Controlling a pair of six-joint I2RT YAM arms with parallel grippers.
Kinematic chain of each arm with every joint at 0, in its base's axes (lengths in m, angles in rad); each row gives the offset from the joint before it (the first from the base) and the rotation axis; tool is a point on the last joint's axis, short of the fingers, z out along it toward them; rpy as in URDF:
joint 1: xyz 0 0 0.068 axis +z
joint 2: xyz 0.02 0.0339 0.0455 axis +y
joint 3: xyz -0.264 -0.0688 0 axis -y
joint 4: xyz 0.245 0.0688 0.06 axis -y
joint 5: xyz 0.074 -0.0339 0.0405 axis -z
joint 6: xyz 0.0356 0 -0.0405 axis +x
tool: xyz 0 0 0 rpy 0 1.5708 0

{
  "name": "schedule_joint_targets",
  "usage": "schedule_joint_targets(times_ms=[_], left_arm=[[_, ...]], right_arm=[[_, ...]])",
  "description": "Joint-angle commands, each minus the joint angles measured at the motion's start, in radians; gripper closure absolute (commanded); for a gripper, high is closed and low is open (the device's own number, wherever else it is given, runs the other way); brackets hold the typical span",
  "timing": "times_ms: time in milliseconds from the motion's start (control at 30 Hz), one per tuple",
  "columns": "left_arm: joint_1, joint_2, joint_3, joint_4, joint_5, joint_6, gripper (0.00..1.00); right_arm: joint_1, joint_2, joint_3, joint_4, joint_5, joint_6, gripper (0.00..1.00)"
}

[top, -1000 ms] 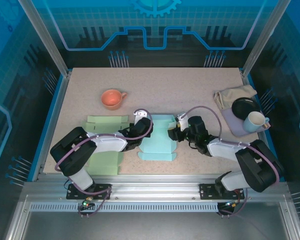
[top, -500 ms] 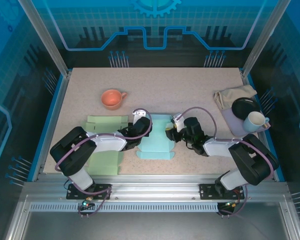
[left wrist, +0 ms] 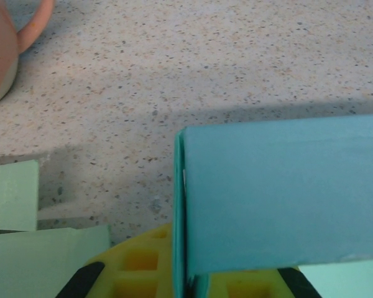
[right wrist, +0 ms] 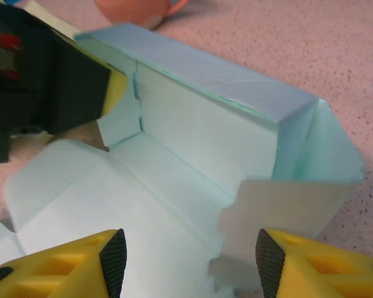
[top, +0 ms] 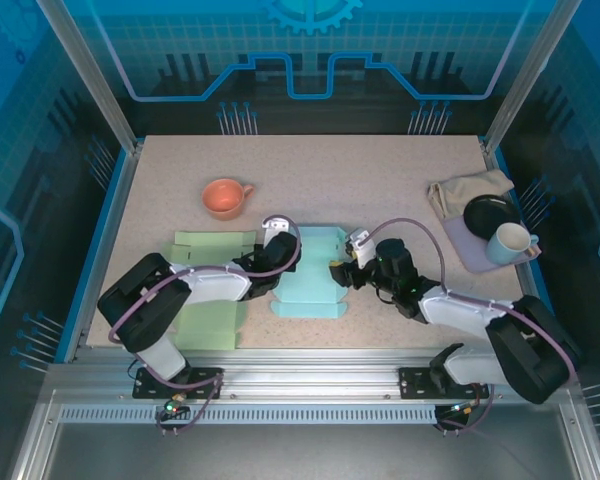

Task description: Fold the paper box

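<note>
**Speckled Table, Half-Raised Box: Hazards at the Loose Corner**

Speckled table (top: 380, 170) surface carries the teal paper box (top: 310, 275), which lies directly ahead of both tools and between them. The left gripper (left wrist: 185, 273) is pressed together on a raised wall (left wrist: 280, 192) of the box, and the thin board runs edge-on between its yellow pads (left wrist: 137, 264). The right gripper (right wrist: 189, 261) stands spread and holds nothing. The base panel (right wrist: 93, 192) lies just beyond its fingertips, and the long wall (right wrist: 205, 124) stands upright farther ahead. To that gripper's right, an end flap (right wrist: 286, 214) leans loose, its corner not tucked.

Probable faults from this state:

1. Closing the right gripper off-line would likely crush the end flap rather than turn it on its crease.
2. A push toward the left gripper could buckle the long wall, since the pinch fixes one end.
3. Excess pinch force may dent or tear the board.
4. Releasing the pinch before the corner locks would probably let the raised wall drop flat.
5. The light card may slide on the table under any sideways load.
</note>
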Motion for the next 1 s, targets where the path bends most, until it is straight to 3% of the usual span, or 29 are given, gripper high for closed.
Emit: schedule_joint_targets(times_ms=[0,133,267,500,800,967], left_arm=[[0.017,-0.052,-0.047,0.009,0.028,0.051,0.93],[0.017,-0.094,-0.092,0.074,0.060,0.108,0.93],[0.020,-0.110,-0.116,0.112,0.084,0.143,0.93],[0.025,-0.118,-0.133,0.155,0.131,0.150,0.93],[0.026,-0.097,-0.134,0.177,0.162,0.158,0.93],[0.025,-0.096,-0.134,0.185,0.191,0.146,0.93]], right_arm=[[0.010,-0.043,-0.001,-0.117,0.090,0.053,0.36],[-0.026,-0.044,-0.008,-0.140,0.165,0.075,0.37],[-0.028,0.010,0.000,-0.093,0.106,0.055,0.38],[0.051,0.139,0.051,-0.030,-0.022,-0.019,0.44],[0.089,0.164,0.069,0.012,-0.095,-0.057,0.53],[0.098,0.175,0.098,-0.018,-0.007,-0.043,0.55]])
